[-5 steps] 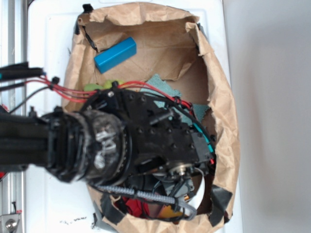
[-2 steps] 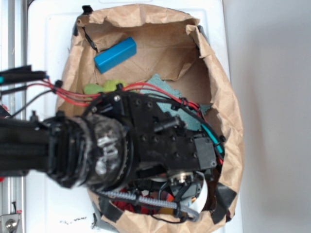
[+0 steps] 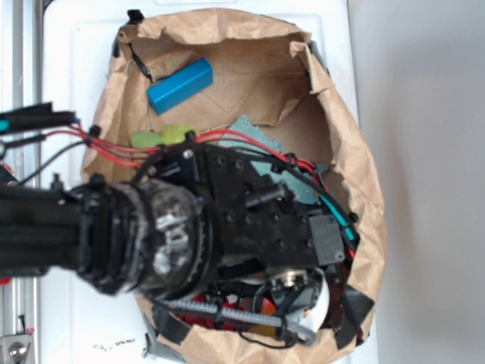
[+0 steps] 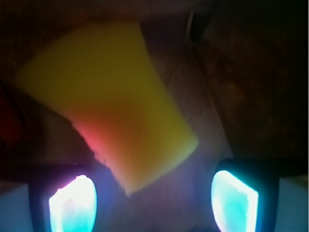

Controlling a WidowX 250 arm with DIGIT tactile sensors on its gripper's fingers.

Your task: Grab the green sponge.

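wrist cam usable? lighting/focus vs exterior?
Wrist: dark and soft-focus, the tool fingertips blown out cyan-white, a red cast on the yellow sponge. Exterior: bright and even, though the arm looms large, slightly blurred, hiding the sponge.

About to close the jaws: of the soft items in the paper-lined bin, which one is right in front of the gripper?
The smooth yellow foam sponge, lying just ahead between the open fingertips. The lime-green fuzzy lump and teal cloth lie apart, beside the arm.
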